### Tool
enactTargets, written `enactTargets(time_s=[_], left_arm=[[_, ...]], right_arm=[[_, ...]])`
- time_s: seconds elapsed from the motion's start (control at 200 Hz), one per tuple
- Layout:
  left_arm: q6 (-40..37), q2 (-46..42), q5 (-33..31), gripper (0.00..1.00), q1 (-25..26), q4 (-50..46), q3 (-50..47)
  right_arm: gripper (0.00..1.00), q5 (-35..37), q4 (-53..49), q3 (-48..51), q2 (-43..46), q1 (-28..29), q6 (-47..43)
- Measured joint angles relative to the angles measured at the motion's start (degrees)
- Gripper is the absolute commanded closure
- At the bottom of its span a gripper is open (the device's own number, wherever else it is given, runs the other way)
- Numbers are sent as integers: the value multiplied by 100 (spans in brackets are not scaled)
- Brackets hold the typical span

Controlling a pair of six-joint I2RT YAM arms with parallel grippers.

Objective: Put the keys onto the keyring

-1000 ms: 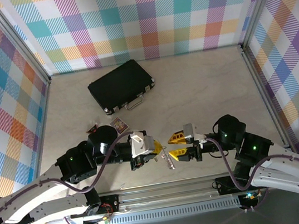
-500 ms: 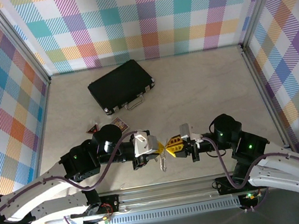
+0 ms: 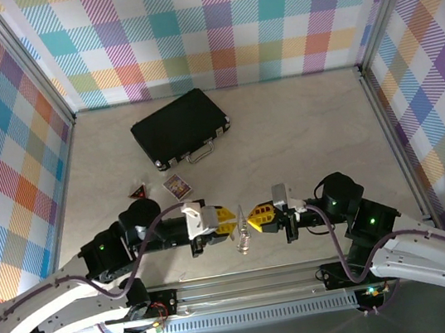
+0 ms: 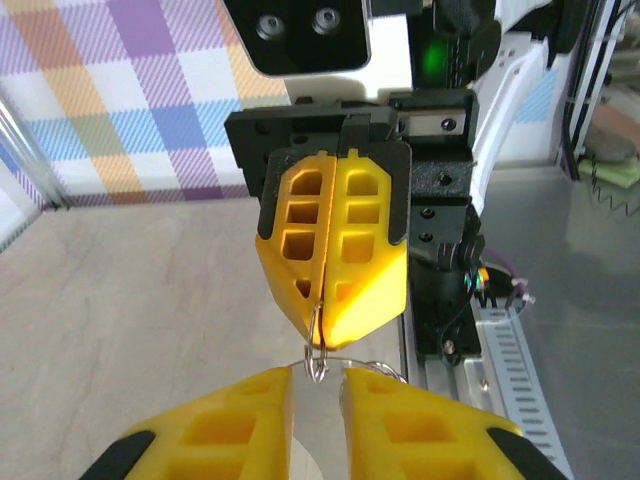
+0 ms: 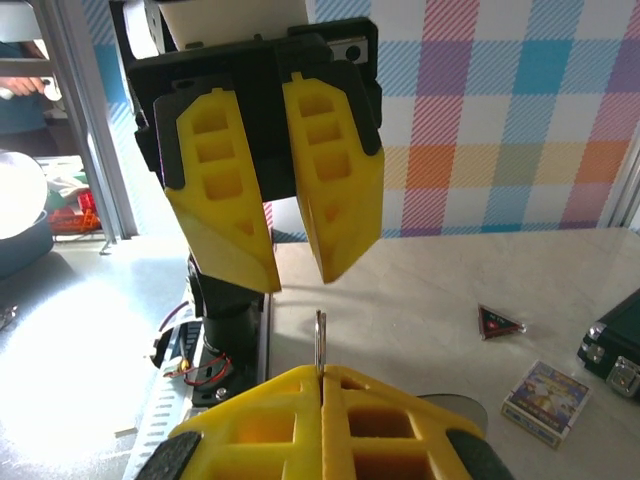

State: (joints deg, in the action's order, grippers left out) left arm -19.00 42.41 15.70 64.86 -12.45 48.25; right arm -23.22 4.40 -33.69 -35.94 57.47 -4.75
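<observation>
Marbled beige tabletop [image 3: 302, 138] beneath thin wire keyring [image 5: 319, 345]

Case [image 3: 180, 127] at the back of the table [image 3: 301, 130], left of centre. In front of it, a card box [image 3: 177, 187], with a small triangular piece [image 3: 138, 192] just left of the box. Near the front edge, left gripper [image 3: 229, 218] and right gripper [image 3: 257, 216] face tip to tip. Keyring [image 3: 240, 229] between the tips, key [image 3: 243, 245] on its near side.

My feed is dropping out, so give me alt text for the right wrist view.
The right claw is shut on the thin metal keyring, seen edge-on; the left claw faces it, open.
</observation>
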Motion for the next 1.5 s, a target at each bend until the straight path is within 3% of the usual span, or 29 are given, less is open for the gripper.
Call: enactTargets(time_s=[0.34,1.01,1.395,1.5], left_arm=[[339,55,328,69,0,564,-98],[597,216,634,77,0,986,-129],[640,221,719,100,0,992,-129],[660,221,734,100,0,1003,-129]], right_arm=[[100,-393,831,94,-35,0,284],[100,-645,1285,109,-184,0,424],[100,-699,1366,149,-184,-2,461],[100,-708,1368,149,-184,-2,459]])
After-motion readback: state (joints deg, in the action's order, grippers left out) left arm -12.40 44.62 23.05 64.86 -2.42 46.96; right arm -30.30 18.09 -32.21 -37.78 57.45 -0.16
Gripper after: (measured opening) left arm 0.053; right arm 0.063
